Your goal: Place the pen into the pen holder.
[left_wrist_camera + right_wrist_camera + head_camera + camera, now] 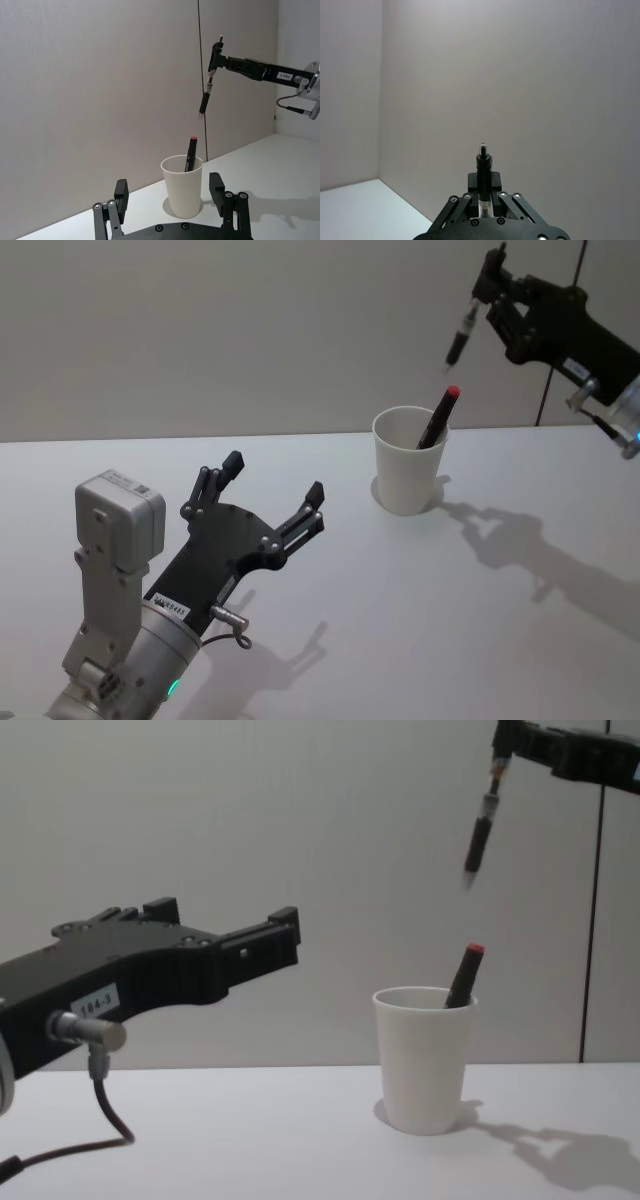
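We see the right gripper (490,290) at the head view's upper right, jaws pinching a black pen (460,336) that hangs tip-down above the pen holder (408,475), clear of its rim. A red-capped pen (438,420) leans inside. The holder stands mid-right on the counter (400,620). The left gripper (275,490) hovers lower left, jaws spread.

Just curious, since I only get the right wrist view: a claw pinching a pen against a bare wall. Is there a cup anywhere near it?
Observer: Yes, a white paper cup stands on the table, well below the right claw and its pen.
Operator: Is the cup empty?
Observer: No, a red-capped pen leans inside it.
Operator: And the other claw?
Observer: The left claw is open, lower down and apart from the cup.
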Robot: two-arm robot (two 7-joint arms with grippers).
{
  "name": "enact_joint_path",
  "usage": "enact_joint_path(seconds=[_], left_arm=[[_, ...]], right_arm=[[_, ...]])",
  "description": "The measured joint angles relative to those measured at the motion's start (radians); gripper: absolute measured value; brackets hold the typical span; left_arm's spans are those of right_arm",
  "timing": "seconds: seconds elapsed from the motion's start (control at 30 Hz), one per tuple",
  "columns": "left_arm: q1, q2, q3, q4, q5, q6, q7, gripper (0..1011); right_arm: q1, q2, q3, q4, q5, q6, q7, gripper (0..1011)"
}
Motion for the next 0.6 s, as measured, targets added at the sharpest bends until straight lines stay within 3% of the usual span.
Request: enact_joint_path(seconds=[0.3,0.6], left_arm=[[0.0,0.0,0.0,0.0,0.0,0.0,0.0,1001],[0.0,0.0,0.0,0.0,0.0,0.0,0.0,1001]], right_arm=[[-0.015,0.009,-0.009,-0.031,-0.12,-0.001,-0.075,135],[-0.011,0.0,-0.023,-0.011,-0.169,-0.004,-0.078,135]])
